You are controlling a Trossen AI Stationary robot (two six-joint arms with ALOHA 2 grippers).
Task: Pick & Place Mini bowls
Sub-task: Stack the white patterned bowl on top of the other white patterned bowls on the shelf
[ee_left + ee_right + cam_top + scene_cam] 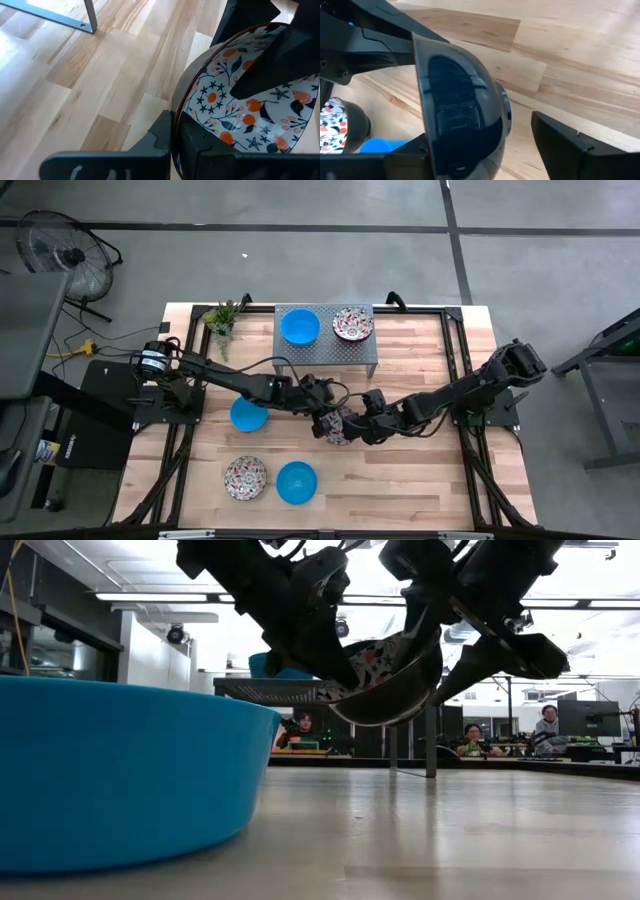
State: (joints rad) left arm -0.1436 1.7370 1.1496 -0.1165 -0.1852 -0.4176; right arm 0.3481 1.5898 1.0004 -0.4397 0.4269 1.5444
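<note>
**Two grippers meet on one floral bowl above mid-table**

From the high view, the left gripper [322, 412] and the right gripper [362, 424] converge on a floral bowl [338, 426] near the middle of the tabletop [430, 470]. The low view adds what that one cannot: the bowl [390, 680] hangs tilted in the air, clear of the wood. The left wrist view shows the left gripper [175, 137] pinched tight on the rim, with the patterned inside of the bowl [240, 110] facing the camera and a dark finger of the other arm lying across it. The right wrist view shows the bowl's glossy dark outside [457, 125] between the right gripper's fingers [570, 145], which stand wide apart (one finger is clearly off the bowl).

Other bowls: a blue bowl [300, 326] and a floral one [353, 323] sit on a grey perforated stand [325, 352] at the far edge; another blue bowl [248, 415] lies partly under the left arm; a floral bowl [244, 477] and a blue bowl [296, 482] sit side by side near the front edge. A small potted plant [222, 318] stands at the far left corner.

The tabletop is pale wood planks. Beyond it lie a grey floor and a fan [60, 252]; the low view shows people seated at desks [545, 725] under strip lights. No writing can be read.
</note>
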